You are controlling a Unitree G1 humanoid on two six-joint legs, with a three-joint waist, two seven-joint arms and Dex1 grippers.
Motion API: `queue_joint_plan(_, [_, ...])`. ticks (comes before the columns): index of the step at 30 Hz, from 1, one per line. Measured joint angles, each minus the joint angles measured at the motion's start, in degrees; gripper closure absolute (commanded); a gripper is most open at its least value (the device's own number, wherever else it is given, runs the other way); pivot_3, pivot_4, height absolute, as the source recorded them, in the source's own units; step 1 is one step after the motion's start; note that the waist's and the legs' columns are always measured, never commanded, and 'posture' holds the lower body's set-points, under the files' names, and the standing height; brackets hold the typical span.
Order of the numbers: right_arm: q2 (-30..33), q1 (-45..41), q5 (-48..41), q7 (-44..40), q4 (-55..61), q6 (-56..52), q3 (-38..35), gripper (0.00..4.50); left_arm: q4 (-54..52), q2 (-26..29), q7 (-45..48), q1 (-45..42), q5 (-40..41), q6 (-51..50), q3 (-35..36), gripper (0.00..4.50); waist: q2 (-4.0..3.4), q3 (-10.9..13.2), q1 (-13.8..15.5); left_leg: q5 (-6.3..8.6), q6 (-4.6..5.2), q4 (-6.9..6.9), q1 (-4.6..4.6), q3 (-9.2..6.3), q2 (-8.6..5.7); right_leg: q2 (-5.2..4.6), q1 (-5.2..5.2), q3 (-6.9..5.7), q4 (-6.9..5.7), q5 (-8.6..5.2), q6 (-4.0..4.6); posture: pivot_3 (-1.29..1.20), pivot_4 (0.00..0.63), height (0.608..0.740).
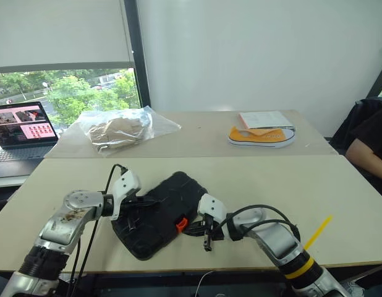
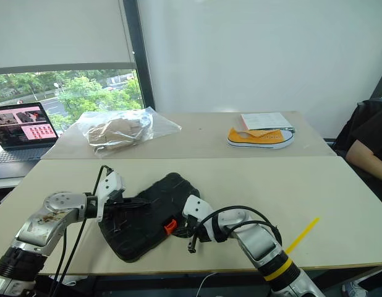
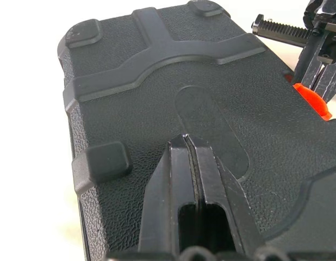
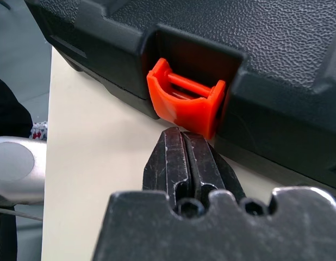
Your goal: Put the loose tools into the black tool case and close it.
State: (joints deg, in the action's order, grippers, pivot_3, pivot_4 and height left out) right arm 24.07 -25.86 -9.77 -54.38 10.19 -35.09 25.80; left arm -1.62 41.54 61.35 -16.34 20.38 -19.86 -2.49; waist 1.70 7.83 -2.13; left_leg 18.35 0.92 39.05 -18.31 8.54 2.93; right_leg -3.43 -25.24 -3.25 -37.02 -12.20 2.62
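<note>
Case [image 1: 163, 213] lies closed; left gripper [image 3: 187, 142], clenched empty, steadies its lid so the clenched right gripper [image 4: 183, 137] can press the orange latch [image 4: 185, 100].

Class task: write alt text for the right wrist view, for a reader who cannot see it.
The right gripper, jaws shut, points at the orange latch on the edge of the closed black case. The tips sit just below the latch, which stands out from its recess. The case rests on a pale table.
</note>
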Motion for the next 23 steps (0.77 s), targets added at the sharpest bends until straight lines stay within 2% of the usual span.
queue_joint_plan(3, [3.0, 1.61, -1.68, -1.81, 3.33, 1.96, -3.17, 4.5, -0.05, -1.15, 0.83, 3.24, 2.32, 3.57, 3.58, 3.85, 0.0, 0.0, 0.04, 0.0, -0.01, -0.19, -0.02, -0.04, 0.0, 0.02, -0.09, -0.05, 0.1, -0.1, 0.16, 0.0, 0.15, 0.74])
queue_joint_plan(4, [4.78, 3.15, -3.01, -2.82, 5.23, 3.46, -5.39, 4.5, -0.24, -1.14, 1.49, 5.07, 3.57, 5.16, 5.4, 3.44, -0.04, -0.01, 0.0, 0.01, -0.02, -0.33, -0.02, -0.04, -0.01, 0.02, -0.13, -0.05, 0.17, -0.12, 0.18, 0.0, 0.15, 0.74])
queue_joint_plan(6, [6.83, 5.93, -5.0, -4.08, 6.88, 5.13, -8.84, 3.93, -0.62, -0.67, 2.3, 7.29, 4.59, 7.08, 7.91, 2.73, -0.03, 0.0, -0.1, 0.06, -0.1, -0.43, -0.04, -0.04, 0.01, 0.07, -0.14, -0.07, 0.23, -0.17, 0.22, 0.0, 0.15, 0.74])
queue_joint_plan(7, [7.97, 8.18, -6.19, -4.7, 7.55, 6.75, -11.29, 3.85, -1.26, 0.64, 3.3, 9.65, 5.35, 7.9, 10.08, 2.42, -0.02, 0.01, -0.25, 0.09, -0.16, -0.48, -0.04, -0.04, 0.02, 0.08, -0.19, -0.07, 0.25, -0.2, 0.25, 0.0, 0.15, 0.74])
queue_joint_plan(10, [11.44, 13.2, -7.3, -5.67, 7.4, 12.12, -17.92, 2.81, -1.08, 4.66, 5.95, 17.01, 6.92, 10.82, 17.43, 1.37, -0.04, 0.06, -0.38, 0.09, -0.22, -0.71, -0.05, -0.02, -0.01, 0.03, -0.61, -0.03, 0.26, -0.32, 0.18, 0.0, 0.15, 0.74])
queue_joint_plan(12, [12.82, 13.85, -7.32, -6.63, 6.01, 16.47, -20.89, 2.2, -1.19, 5.97, 6.94, 20.74, 6.93, 13.11, 20.96, 0.82, -0.01, 0.08, 0.05, -0.04, -0.45, -0.7, -0.22, 0.03, -0.08, 0.02, -0.86, -0.08, 0.26, -0.32, 0.19, 0.0, 0.15, 0.74])
queue_joint_plan(13, [13.37, 14.28, -7.38, -7.14, 5.53, 19.13, -22.56, 1.72, -1.21, 6.5, 7.3, 23.06, 6.9, 14.45, 22.83, 0.35, -0.02, 0.09, 0.26, -0.02, -0.42, -0.71, -0.22, 0.04, -0.08, 0.01, -0.85, -0.07, 0.31, -0.32, 0.18, 0.0, 0.15, 0.74])
queue_joint_plan(14, [14.44, 15.12, -7.46, -8.36, 3.78, 22.95, -24.62, 1.45, -1.13, 6.67, 7.23, 26.03, 6.16, 16.54, 25.34, 0.07, -0.01, 0.09, 0.56, 0.14, -0.15, -0.71, -0.24, 0.05, -0.08, 0.01, -0.84, -0.08, 0.38, -0.34, 0.16, 0.0, 0.15, 0.74])
queue_joint_plan(18, [16.08, 16.69, -7.4, -13.52, -4.69, 35.79, -28.53, 0.05, 0.83, 6.08, 4.88, 33.34, 2.78, 18.37, 28.31, 0.0, 0.21, 0.25, 1.22, 0.32, 0.18, -0.72, -0.46, 0.1, -0.05, 0.03, -0.87, -0.26, 0.76, -0.34, 0.15, 0.0, 0.15, 0.74])
queue_joint_plan(23, [15.77, 15.3, -7.45, -15.17, -12.57, 41.85, -29.23, 0.05, 0.72, 3.95, -0.23, 36.08, 0.0, 18.96, 29.89, 0.0, 0.27, 0.3, 1.9, 0.29, 0.13, -0.47, -0.87, 0.02, -0.05, -0.04, -0.98, -0.5, 0.92, -0.08, 0.53, 0.0, 0.15, 0.74])
